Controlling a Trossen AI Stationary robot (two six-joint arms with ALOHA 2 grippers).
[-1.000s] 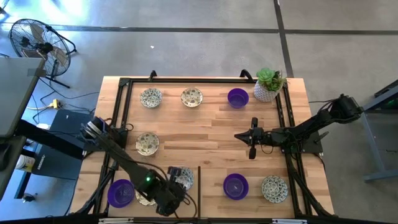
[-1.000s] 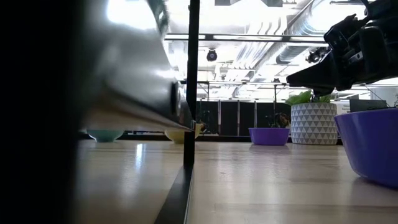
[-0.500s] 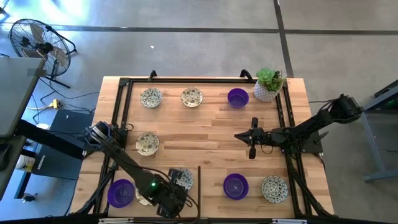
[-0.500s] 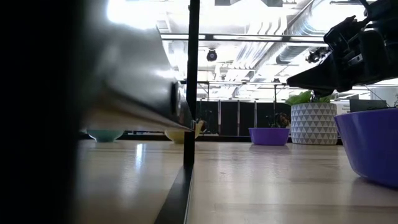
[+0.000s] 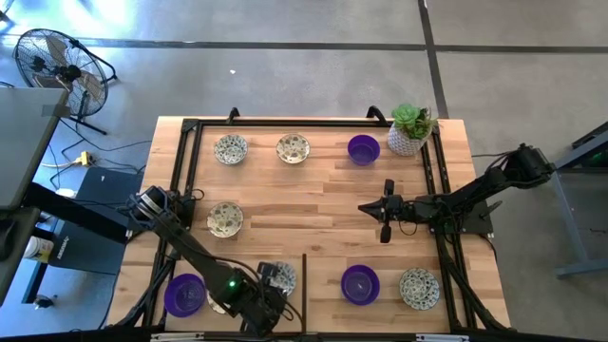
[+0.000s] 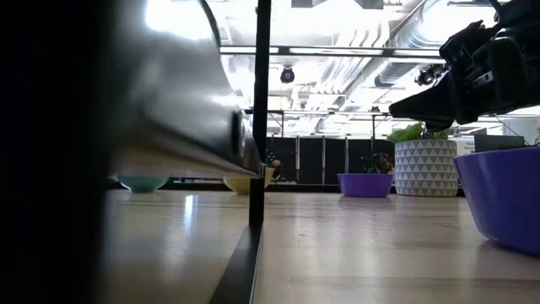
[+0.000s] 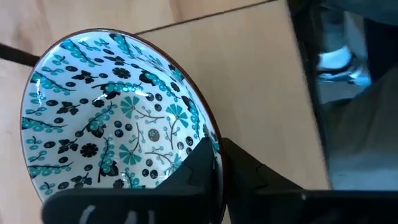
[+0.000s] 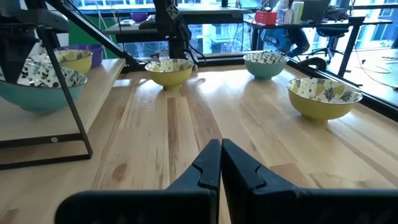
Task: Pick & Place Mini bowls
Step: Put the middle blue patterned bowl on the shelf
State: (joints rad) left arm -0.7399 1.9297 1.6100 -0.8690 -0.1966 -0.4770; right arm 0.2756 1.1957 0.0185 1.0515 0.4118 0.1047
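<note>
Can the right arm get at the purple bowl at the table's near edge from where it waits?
Probably yes. The right tool hangs shut over bare wood, and the purple bowl sits just nearer the edge with nothing between them; only a patterned bowl stands beside it.

Lighting even and bright overhead; table (image 5: pixel 313 199) shows soft, short shadows. Low view backlit by ceiling fixtures, near-left mass dark and out of focus, glare on it. Left wrist view close, sharp; right wrist view clear, windows bright.
</note>
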